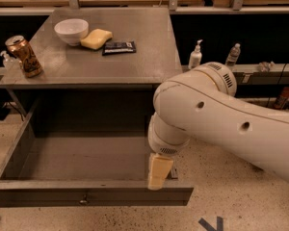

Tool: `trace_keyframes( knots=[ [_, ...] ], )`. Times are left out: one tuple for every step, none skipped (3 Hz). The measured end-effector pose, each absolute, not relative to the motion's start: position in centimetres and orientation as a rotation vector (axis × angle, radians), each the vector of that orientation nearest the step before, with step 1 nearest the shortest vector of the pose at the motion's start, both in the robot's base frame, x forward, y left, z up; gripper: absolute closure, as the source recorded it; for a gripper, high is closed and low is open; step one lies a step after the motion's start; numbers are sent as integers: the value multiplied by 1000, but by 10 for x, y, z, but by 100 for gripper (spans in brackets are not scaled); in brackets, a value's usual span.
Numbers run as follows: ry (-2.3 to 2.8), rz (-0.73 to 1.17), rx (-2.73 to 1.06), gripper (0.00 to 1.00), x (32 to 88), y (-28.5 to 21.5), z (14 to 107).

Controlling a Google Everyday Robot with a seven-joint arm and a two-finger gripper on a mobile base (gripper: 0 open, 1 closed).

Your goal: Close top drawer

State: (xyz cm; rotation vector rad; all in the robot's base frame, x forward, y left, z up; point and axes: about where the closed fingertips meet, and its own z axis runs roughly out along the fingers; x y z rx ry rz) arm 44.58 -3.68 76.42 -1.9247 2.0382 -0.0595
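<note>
The top drawer (86, 196) is pulled far out of the grey cabinet. Its plain grey inside (86, 158) is in full view, and a small metal knob (85, 198) sits in the middle of the long front panel. My gripper (157, 183) hangs from the big white arm (216, 119), pointing down. It is at the drawer's front right, just behind the front panel and over the inner right corner. It holds nothing that I can see. The lower drawers are out of view.
On the cabinet top (149, 57) are a drink can (23, 56), a white bowl (71, 30), a yellow sponge (96, 38) and a dark packet (118, 47). Bottles (196, 55) stand on a shelf to the right. Blue tape (213, 223) marks the floor.
</note>
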Motion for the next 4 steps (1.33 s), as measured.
trace_keyframes(
  knots=[
    [2047, -10, -1964, 0, 436, -23, 736],
    [2056, 39, -2046, 2, 421, -1, 689],
    [2047, 70, -2097, 13, 415, 14, 661],
    [2017, 56, -2109, 24, 428, 24, 655]
  ],
)
